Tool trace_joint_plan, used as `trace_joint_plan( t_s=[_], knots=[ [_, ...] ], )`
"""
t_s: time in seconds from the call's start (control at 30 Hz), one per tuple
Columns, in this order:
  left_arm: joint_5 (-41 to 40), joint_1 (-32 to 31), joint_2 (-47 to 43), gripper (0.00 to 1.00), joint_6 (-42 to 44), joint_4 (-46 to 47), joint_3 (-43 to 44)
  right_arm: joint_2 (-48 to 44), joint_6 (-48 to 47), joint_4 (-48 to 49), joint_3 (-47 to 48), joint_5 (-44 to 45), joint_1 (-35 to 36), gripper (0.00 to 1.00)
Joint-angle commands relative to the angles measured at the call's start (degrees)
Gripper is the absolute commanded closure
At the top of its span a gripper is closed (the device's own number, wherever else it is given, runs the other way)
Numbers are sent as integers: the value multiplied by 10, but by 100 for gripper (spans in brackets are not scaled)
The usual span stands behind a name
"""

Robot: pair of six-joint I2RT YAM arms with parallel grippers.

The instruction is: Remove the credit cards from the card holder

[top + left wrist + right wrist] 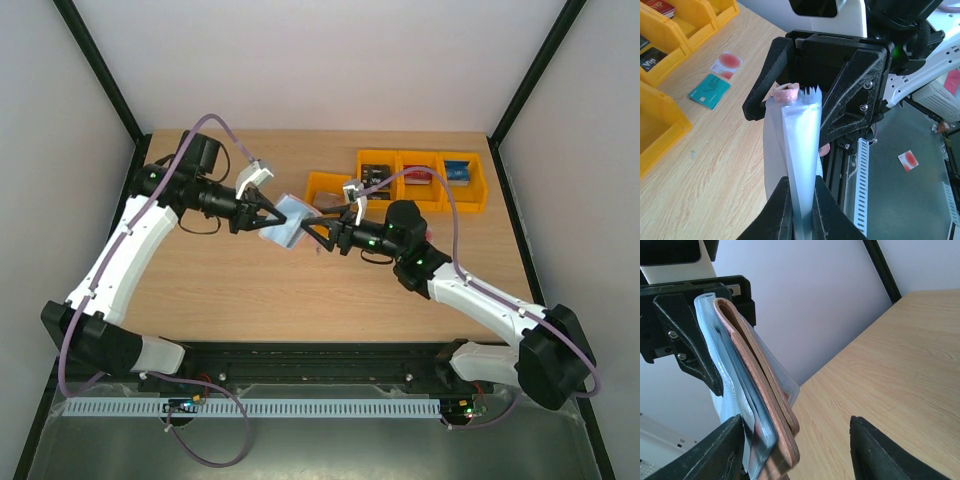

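Note:
The card holder point(285, 222) is held in the air between my two arms. In the right wrist view it shows edge-on as pinkish-brown leather point(760, 390) with clear, light blue-grey sleeves beside it. My left gripper point(801, 210) is shut on its light blue-grey sleeve edge point(802, 150); the pink tab point(786, 93) shows at the far end. My right gripper point(800, 450) is open, its jaws wide on either side of the holder's other end, the holder lying against one finger point(722, 452). A red and white card point(726, 62) lies on the table. I cannot tell whether a card is in the sleeves.
A teal-green card point(709, 91) lies next to the red and white one. Orange bins point(420, 178) with small items stand at the back right, one more point(328, 186) behind the grippers. Another red and white card point(909, 160) lies on the grey metal below the table's near edge.

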Motion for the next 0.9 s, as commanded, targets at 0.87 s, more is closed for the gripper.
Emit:
trace_joint_plan(
  t_s=[0.87],
  knots=[
    [89, -8, -9, 98, 51, -28, -8, 29, 37, 99, 44, -81, 24, 76]
  ],
)
